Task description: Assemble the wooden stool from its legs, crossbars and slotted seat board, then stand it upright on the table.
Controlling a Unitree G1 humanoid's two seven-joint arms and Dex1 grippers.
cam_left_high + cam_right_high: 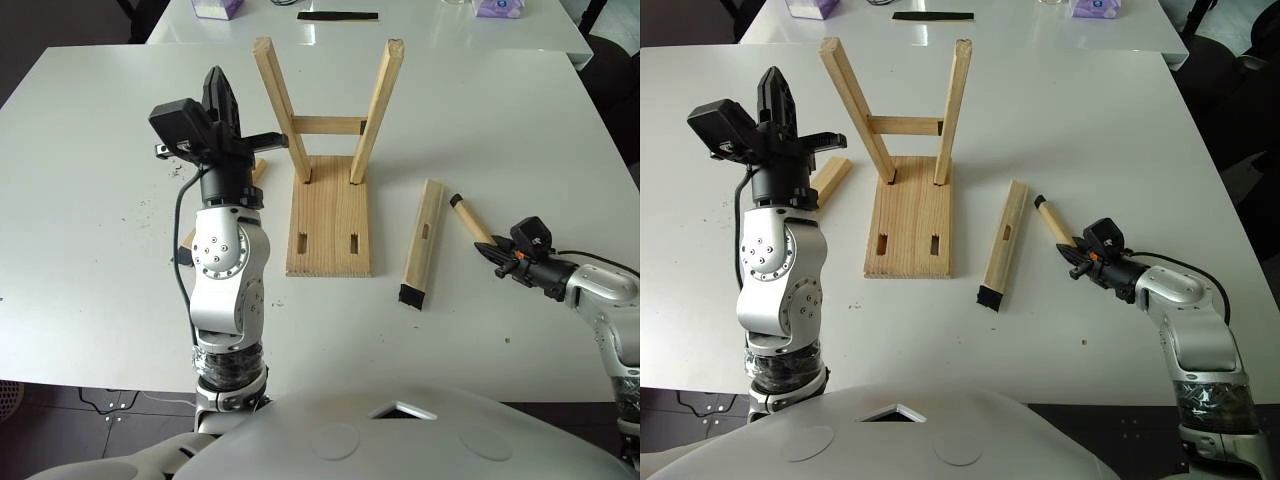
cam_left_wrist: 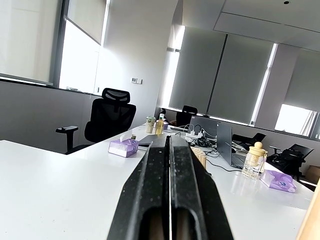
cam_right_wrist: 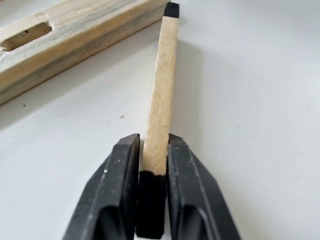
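While the right hand [image 3: 150, 145] pinches the crossbar [image 3: 163, 75] tip-only (left hand [image 2: 170, 150] closed, empty), it could pivot loose.

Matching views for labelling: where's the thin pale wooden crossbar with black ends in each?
Left eye view: thin pale wooden crossbar with black ends, right of centre, in the right claw.
Right eye view: crossbar, same spot.
Right wrist view: crossbar at centre, clamped.
Left wrist view: points up and away from it.
Landmark: loose slotted wooden leg beside it.
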